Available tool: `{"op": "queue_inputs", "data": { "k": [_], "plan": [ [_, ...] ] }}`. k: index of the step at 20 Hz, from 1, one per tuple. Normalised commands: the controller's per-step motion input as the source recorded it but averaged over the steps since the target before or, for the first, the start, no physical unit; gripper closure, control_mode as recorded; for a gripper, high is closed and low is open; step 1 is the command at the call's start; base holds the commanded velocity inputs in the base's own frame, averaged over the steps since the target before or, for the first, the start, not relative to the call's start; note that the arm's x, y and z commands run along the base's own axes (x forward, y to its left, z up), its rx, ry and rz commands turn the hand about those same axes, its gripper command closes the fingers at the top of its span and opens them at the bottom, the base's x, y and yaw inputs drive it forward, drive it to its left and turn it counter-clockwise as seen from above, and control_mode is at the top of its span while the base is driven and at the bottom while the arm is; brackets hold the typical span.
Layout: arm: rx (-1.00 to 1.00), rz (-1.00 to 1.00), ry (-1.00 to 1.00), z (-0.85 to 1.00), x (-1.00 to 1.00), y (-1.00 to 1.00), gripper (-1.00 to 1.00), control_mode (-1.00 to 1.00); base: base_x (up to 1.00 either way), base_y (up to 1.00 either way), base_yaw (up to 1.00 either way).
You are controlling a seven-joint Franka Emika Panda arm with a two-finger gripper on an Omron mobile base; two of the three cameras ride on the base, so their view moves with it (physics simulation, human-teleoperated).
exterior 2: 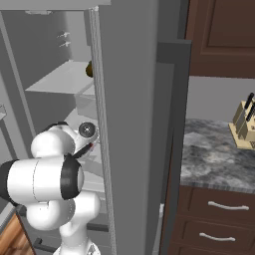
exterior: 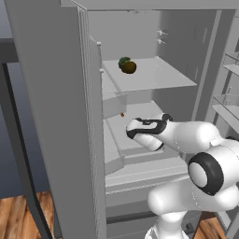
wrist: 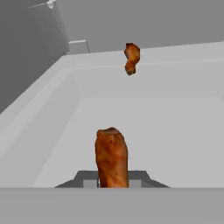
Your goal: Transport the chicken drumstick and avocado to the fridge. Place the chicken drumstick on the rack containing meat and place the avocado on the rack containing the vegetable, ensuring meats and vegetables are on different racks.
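Orange-brown chicken drumstick [wrist: 112, 157] sat clamped between the closed fingers of the gripper [wrist: 112, 183] over the lower shelf [wrist: 175, 131] of the fridge [exterior: 51, 93], near another piece of meat [wrist: 131, 58], while the avocado [exterior: 129, 67] lay beside the green vegetable [exterior: 123, 61] on the upper shelf [exterior: 154, 74], keeping the two kinds apart.

orange-brown chicken drumstick [wrist: 112, 157], olive-brown avocado [exterior: 129, 67], pale grey fridge [exterior: 51, 93].

You are looking at one avocado [exterior: 129, 67] and one dark green vegetable [exterior: 123, 61] sitting together on the upper shelf [exterior: 154, 77], plus two chicken drumsticks [wrist: 112, 157] showing in the hand view.
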Motion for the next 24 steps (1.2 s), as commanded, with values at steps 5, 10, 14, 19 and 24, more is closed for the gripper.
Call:
{"op": "queue_inputs", "data": {
  "k": [5,10,14,19,24],
  "plan": [
    [0.00,0.00,0.00,-0.15,0.40,0.01,-1.00,-1.00,0.00,0.00,0.00],
    [0.00,0.00,-0.01,-0.03,0.49,0.03,-1.00,-1.00,0.00,0.00,0.00],
    [0.00,0.00,-0.01,0.00,-0.06,0.08,-1.00,-1.00,0.00,0.00,0.00],
    [0.00,0.00,0.00,-0.03,-0.82,0.19,-1.00,-1.00,0.00,0.00,0.00],
    [-0.05,0.00,0.08,0.24,-1.00,0.22,-1.00,-1.00,0.00,0.00,0.00]
  ]
}}
